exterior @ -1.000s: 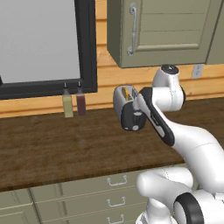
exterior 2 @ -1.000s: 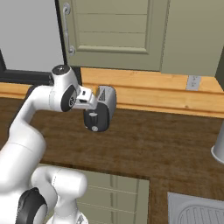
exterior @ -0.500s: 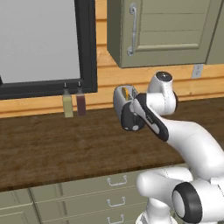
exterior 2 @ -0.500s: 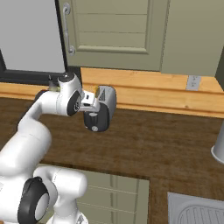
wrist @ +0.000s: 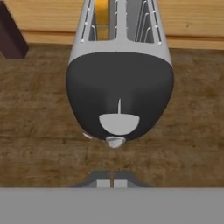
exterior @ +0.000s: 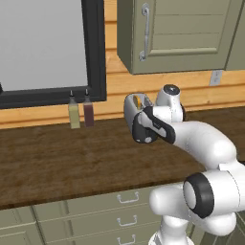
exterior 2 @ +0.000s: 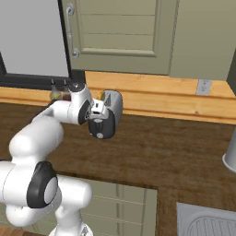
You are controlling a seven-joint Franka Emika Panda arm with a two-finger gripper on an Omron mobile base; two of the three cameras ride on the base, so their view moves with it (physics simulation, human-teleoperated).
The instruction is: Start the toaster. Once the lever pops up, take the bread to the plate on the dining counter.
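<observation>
The silver toaster (exterior: 132, 106) (exterior 2: 114, 104) (wrist: 120, 41) stands on the dark wood worktop, its black end panel facing me. The bread (wrist: 101, 16) (exterior: 138, 101) sits low in the left slot, only an orange-tan edge showing. On the panel a thin vertical slot leads down to a pale rounded tab, the lever (wrist: 119, 122) as far as I can tell, with a small knob (wrist: 115, 141) (exterior 2: 98, 135) below it. My gripper (wrist: 113, 179) (exterior 2: 97, 110) (exterior: 146, 120) hangs just before that panel, shut with nothing between its tips. The plate and the dining counter are out of view.
Two bottles (exterior: 74, 115) (exterior: 89, 112) stand by the wall left of the toaster, under a dark-framed window. Olive cabinets (exterior: 182, 36) hang above. A sink (exterior 2: 207, 223) and a grey vessel (exterior 2: 230, 154) lie to the right. Drawers (exterior: 119, 210) front the worktop.
The jaws have stayed shut. The hand has come closer to the toaster's black end panel. Toaster and bottles have stayed put.
</observation>
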